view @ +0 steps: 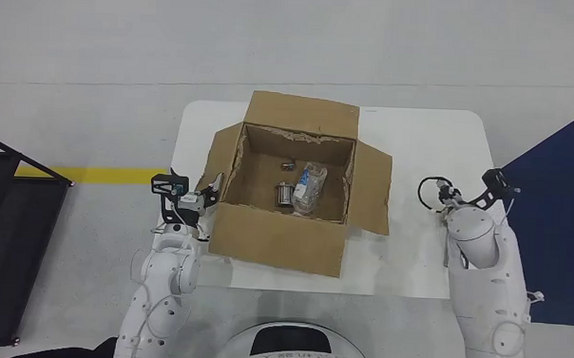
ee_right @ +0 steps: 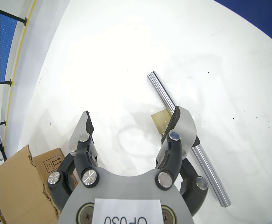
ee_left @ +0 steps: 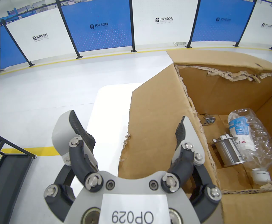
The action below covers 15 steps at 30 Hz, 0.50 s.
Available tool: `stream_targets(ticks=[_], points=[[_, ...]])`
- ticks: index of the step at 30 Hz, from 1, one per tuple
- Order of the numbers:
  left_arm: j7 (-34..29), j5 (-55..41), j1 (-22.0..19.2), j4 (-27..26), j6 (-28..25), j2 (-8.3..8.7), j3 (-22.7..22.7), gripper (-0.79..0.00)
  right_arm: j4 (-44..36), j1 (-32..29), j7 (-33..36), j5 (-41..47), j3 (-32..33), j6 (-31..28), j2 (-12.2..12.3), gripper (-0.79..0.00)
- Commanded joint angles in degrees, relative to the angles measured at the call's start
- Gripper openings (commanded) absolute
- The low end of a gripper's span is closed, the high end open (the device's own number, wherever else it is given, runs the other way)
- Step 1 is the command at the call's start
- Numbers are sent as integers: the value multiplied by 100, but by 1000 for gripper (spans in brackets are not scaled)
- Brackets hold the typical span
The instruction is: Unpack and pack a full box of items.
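cardboard box [view: 287, 179] sits near the middle of the white table [view: 421, 146], all four flaps folded outward, torn paper along the inner rim. inside, on the box floor: a crumpled clear plastic bottle [ee_left: 244, 135] lying on its side, white cap toward the robot's side of the box; a metal cylinder [ee_left: 228, 149] with a flanged end lying against the bottle; a small metal fitting [ee_left: 207, 119] apart from both, nearer the far wall. left gripper [ee_left: 127, 118] is wide open and holds nothing; it hangs at the box's left side, with the edge of the left flap showing between its two fingers and one fingertip over the bare table. in the top view it [view: 203, 197] is just beside that flap. right gripper [ee_right: 131, 112] is also spread wide with nothing between the pads, over bare table well to the right of the box, a corner of the box showing at the frame edge [ee_right: 19, 169]. a polished metal rod [ee_right: 161, 93] lies flat on the table and runs under one finger of the right gripper; contact between finger and rod cannot be judged from this angle. a small yellowish block [ee_right: 160, 121], possibly foam, lies just beside the rod, partly hidden by the same finger.
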Motion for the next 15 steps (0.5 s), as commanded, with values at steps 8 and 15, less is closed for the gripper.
stream_targets(ticks=[8,15], points=[[0,0,0,0,0,0,0,0,-113,21,-25,-122,-184,186,-15,-157],[0,0,0,0,0,0,0,0,-87,15,-163,-77,20,450,-12,-89]])
